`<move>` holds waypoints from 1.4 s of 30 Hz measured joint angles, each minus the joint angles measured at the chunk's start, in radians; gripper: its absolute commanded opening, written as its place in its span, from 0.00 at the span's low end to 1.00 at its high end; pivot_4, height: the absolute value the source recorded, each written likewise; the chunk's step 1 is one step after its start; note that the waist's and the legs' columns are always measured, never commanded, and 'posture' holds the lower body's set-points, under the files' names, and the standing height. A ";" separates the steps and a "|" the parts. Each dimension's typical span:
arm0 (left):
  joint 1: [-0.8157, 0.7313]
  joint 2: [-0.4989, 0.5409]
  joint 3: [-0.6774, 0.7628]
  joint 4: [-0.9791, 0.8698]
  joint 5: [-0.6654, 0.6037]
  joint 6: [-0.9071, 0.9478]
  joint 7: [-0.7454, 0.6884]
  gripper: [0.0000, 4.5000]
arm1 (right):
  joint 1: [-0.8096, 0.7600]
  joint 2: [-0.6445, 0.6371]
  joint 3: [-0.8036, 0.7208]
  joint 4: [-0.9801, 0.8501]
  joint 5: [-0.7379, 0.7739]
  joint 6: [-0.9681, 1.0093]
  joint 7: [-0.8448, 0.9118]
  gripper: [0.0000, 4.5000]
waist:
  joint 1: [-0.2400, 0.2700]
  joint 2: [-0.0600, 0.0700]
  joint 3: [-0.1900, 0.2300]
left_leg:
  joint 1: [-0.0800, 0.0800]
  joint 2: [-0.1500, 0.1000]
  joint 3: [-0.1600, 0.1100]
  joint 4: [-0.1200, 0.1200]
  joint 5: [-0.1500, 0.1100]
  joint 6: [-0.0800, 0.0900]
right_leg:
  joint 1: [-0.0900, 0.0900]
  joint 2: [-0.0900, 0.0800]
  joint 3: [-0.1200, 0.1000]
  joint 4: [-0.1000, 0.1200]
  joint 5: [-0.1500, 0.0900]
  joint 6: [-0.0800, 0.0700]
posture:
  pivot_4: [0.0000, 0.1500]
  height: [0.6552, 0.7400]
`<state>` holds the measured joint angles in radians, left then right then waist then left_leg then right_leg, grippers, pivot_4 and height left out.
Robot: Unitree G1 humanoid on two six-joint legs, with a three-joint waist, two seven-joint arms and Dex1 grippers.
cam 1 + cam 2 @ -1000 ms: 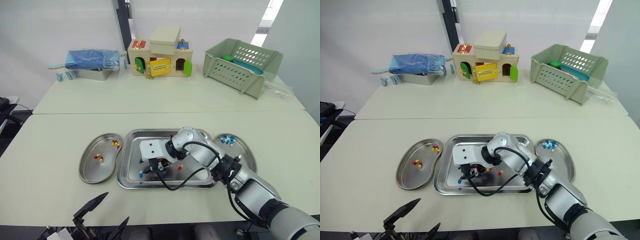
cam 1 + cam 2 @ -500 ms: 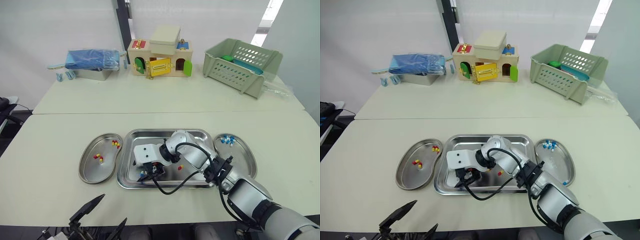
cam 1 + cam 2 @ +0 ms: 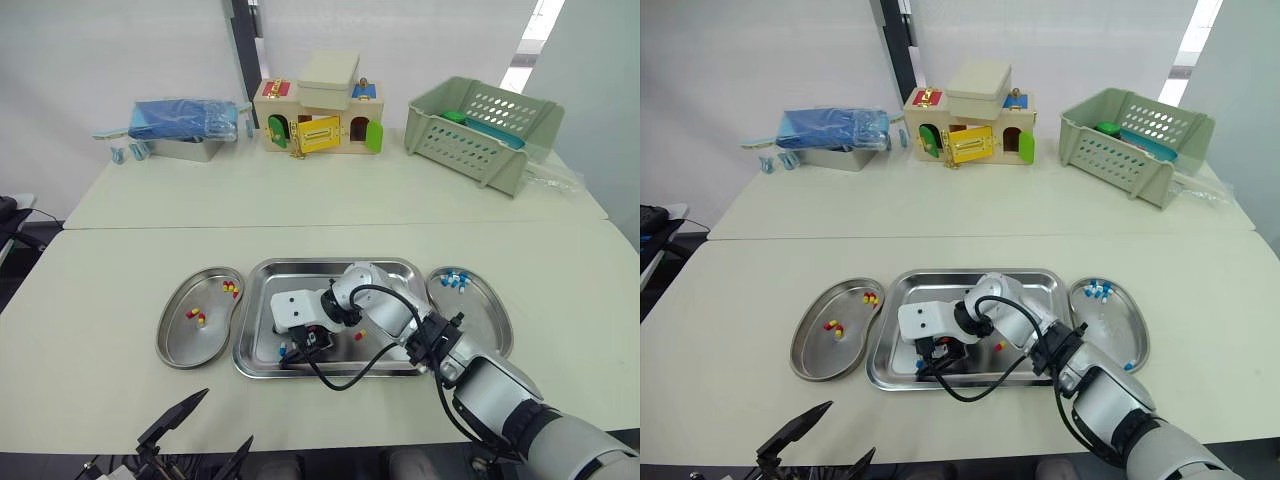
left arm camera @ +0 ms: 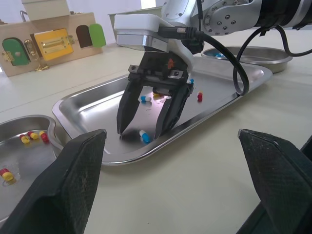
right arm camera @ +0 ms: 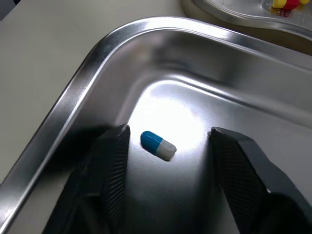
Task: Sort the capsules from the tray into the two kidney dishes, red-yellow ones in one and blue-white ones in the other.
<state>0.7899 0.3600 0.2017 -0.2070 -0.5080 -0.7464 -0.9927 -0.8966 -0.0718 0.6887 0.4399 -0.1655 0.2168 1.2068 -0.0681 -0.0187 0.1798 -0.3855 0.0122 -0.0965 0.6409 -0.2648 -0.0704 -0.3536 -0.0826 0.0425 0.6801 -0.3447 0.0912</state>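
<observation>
- The right claw (image 3: 297, 350) reaches down into the steel tray (image 3: 400, 270), in the lower middle of the head view.
- Its two black fingers (image 5: 109, 165) are spread apart, with their tips down near the tray floor.
- One blue-white capsule (image 5: 158, 145) lies flat between those fingers, close to a rounded corner of the tray. Neither finger touches it, so the claw has hold of nothing.
- A red-yellow capsule (image 3: 360, 334) lies loose in the tray, just right of the claw.
- The left kidney dish (image 3: 175, 340) sits just beside the tray's left edge. A few red-yellow capsules (image 3: 196, 316) lie in it.
- The right kidney dish (image 3: 495, 320) sits just beside the tray's right edge. Some blue-white capsules (image 3: 455, 279) lie at its far end.
- The left claw (image 3: 205, 440) hangs at the bottom left of the head view, near the counter (image 3: 100, 300) edge. It is wide open and empty.
- At the top of the frame, far back on the counter, stand a blue bundle (image 3: 185, 115), a toy house (image 3: 318, 110) and a green basket (image 3: 480, 130).
</observation>
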 measured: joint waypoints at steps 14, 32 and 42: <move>0.000 0.013 0.000 -0.024 0.006 0.019 0.028 1.00 | 0.000 -0.008 -0.002 -0.004 -0.011 0.004 0.008 0.01 | 0.000 0.000 0.000 | 0.001 0.000 0.000 0.000 0.000 0.000 | 0.001 0.000 0.000 0.000 0.000 0.000 | 1.00 1.00; -0.108 0.157 -0.045 0.011 -0.024 0.005 -0.122 1.00 | 0.311 -0.357 -0.337 -0.642 0.281 0.327 0.053 0.01 | 0.035 -0.001 0.000 | -0.001 0.000 0.000 0.000 0.000 0.000 | 0.001 0.000 -0.001 -0.003 0.000 0.000 | 1.00 1.00; -0.319 0.198 -0.123 0.108 -0.084 0.050 -0.269 1.00 | 0.753 -0.728 -0.817 -0.885 0.462 0.417 0.005 0.01 | 0.035 0.001 0.002 | -0.002 0.000 0.000 0.001 0.000 0.000 | 0.003 0.000 -0.001 -0.002 0.000 0.000 | 1.00 1.00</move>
<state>0.4712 0.5575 0.0787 -0.0992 -0.5923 -0.6964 -1.2619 -0.1433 -0.8003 -0.1281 -0.4450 0.2964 0.6337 1.2118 -0.0330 -0.0175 0.1820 -0.3879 0.0122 -0.0965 0.6415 -0.2649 -0.0706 -0.3510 -0.0824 0.0412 0.6782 -0.3448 0.0910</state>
